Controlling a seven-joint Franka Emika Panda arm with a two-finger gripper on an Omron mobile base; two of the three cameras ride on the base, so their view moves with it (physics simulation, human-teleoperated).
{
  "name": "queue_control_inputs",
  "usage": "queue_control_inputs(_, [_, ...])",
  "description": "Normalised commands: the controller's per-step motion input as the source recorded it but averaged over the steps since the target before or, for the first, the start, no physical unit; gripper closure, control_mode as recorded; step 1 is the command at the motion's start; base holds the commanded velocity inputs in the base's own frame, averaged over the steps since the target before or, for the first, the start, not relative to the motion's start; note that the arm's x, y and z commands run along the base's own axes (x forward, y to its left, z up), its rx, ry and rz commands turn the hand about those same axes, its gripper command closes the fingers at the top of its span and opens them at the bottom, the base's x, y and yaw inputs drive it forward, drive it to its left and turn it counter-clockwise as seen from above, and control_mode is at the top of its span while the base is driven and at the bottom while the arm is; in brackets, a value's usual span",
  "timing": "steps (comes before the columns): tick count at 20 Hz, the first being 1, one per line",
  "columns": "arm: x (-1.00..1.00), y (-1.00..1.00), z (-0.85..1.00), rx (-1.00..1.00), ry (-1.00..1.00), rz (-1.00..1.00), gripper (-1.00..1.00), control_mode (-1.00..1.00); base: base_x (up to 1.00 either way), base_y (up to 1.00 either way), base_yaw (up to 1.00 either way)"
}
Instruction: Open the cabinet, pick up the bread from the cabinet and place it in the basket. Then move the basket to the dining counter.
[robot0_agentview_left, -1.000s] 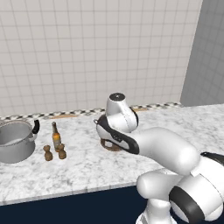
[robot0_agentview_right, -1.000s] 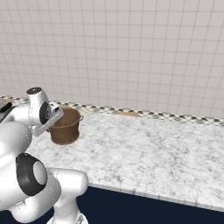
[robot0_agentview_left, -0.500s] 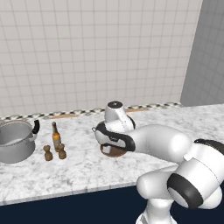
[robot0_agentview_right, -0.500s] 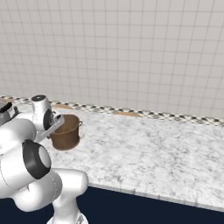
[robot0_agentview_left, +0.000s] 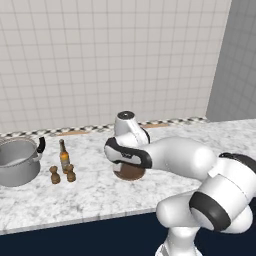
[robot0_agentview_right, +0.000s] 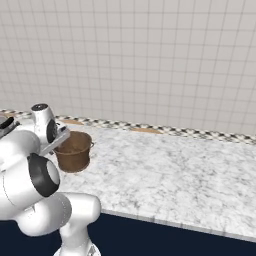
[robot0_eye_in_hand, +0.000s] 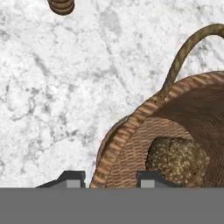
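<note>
Woven basket (robot0_eye_in_hand: 131, 144) rim between the parted tips of the hand (robot0_eye_in_hand: 107, 178); bread (robot0_eye_in_hand: 177, 160) inside, just beyond.

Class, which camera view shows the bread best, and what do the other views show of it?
The hand view: the bread lies in plain sight inside the basket. From the right base view the basket's wall hides it; in the left base view the arm covers the basket's opening.

Bread (robot0_eye_in_hand: 177, 159) in basket (robot0_eye_in_hand: 131, 144) on worktop (robot0_agentview_left: 95, 192), tool (robot0_eye_in_hand: 107, 178) astride its rim, bottle (robot0_agentview_left: 64, 156) and pot (robot0_agentview_left: 17, 161) to its left
</note>
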Motion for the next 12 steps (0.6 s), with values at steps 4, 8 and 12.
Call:
queue_control_inputs(4, [-0.61, -0.12, 0.09, 0.01, -0.01, 0.00, -1.00, -1.00, 0.00, 0.00, 0.00])
queue_control_inputs(8, [-0.93, -0.34, 0.53, 0.06, -0.03, -0.12, -1.00, -1.00, 0.00, 0.00, 0.00])
queue_control_inputs(12, [-1.00, -0.40, 0.50, 0.12, -0.10, -0.29, -1.00, -1.00, 0.00, 0.00, 0.00])
